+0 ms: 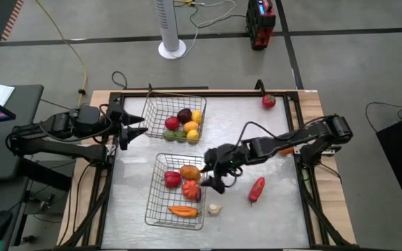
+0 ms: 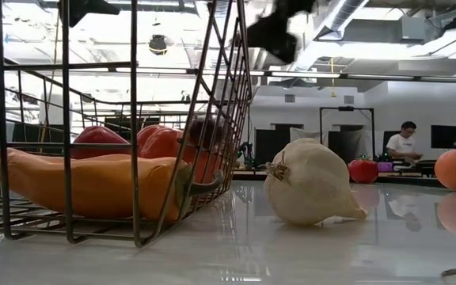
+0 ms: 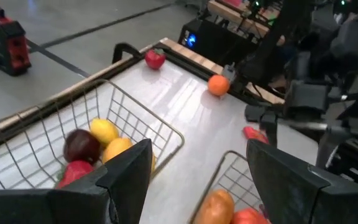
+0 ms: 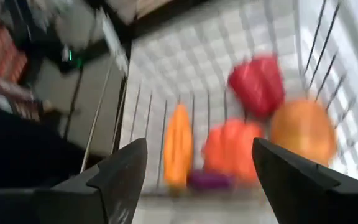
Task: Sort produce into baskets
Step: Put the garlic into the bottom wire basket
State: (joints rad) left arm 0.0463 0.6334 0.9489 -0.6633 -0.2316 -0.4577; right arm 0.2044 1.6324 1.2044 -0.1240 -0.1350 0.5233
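Two silver wire baskets stand on the table. The far basket (image 1: 160,106) holds a red apple, a dark plum (image 1: 184,115), lemons and green pieces. The near basket (image 1: 158,209) holds an orange piece, red pieces and a long orange pepper (image 2: 93,184). A garlic (image 1: 215,208) and a red pepper (image 1: 257,189) lie on the table right of the near basket. My right gripper (image 1: 211,178) is open and empty above the near basket's right rim, with the basket's produce showing between its fingers in the right wrist view (image 4: 197,162). My left gripper (image 1: 139,127) is open and empty, left of the far basket.
A red tomato-like piece (image 1: 269,101) lies at the far right corner. An orange (image 3: 217,84) lies near the right edge, partly under my right arm. Bare tabletop lies between the baskets and the right edge. A person (image 2: 403,144) sits far off in the room.
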